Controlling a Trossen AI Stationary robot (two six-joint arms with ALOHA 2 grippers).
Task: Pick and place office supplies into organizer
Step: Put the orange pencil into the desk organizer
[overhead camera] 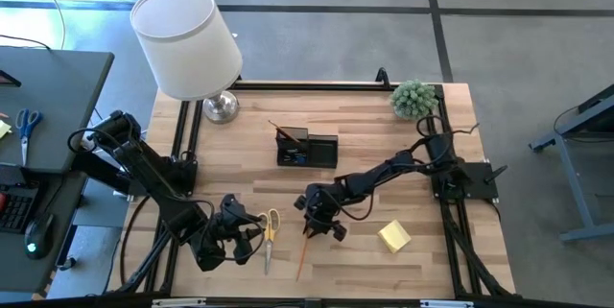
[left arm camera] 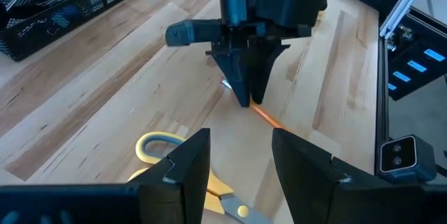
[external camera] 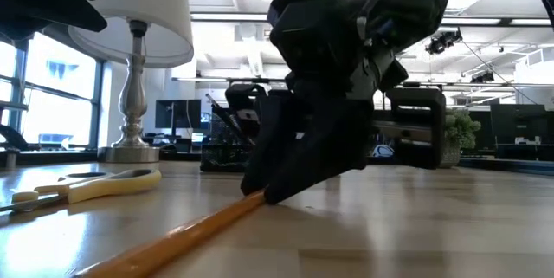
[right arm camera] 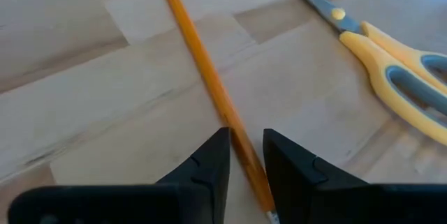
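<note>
A thin orange pencil (overhead camera: 302, 255) lies flat on the wooden table, near its front edge. My right gripper (overhead camera: 323, 224) stands over the pencil's far end, fingers pointing down and closing around it. The yellow-handled scissors (overhead camera: 271, 236) lie flat just left of the pencil. My left gripper (overhead camera: 251, 234) hovers open beside the scissors' handles (left arm camera: 164, 147) and touches nothing. The yellow sticky-note pad (overhead camera: 394, 236) rests on the table to the right. The black organizer (overhead camera: 321, 150) stands at the table's middle with dark items sticking up from it. My right gripper straddles the pencil near its far end (right arm camera: 234, 137) with the two fingertips (right arm camera: 209, 161). The fingers come from above, pointing down, and lie across the pencil. The pencil (external camera: 173, 239) stays flat on the table along its whole length.
A white-shaded lamp (overhead camera: 187, 39) stands at the far left corner and a small green plant (overhead camera: 413, 99) at the far right corner. Bare wood lies between the organizer and the grippers. A grey desk (overhead camera: 38, 106) with blue-handled scissors sits off the table's left.
</note>
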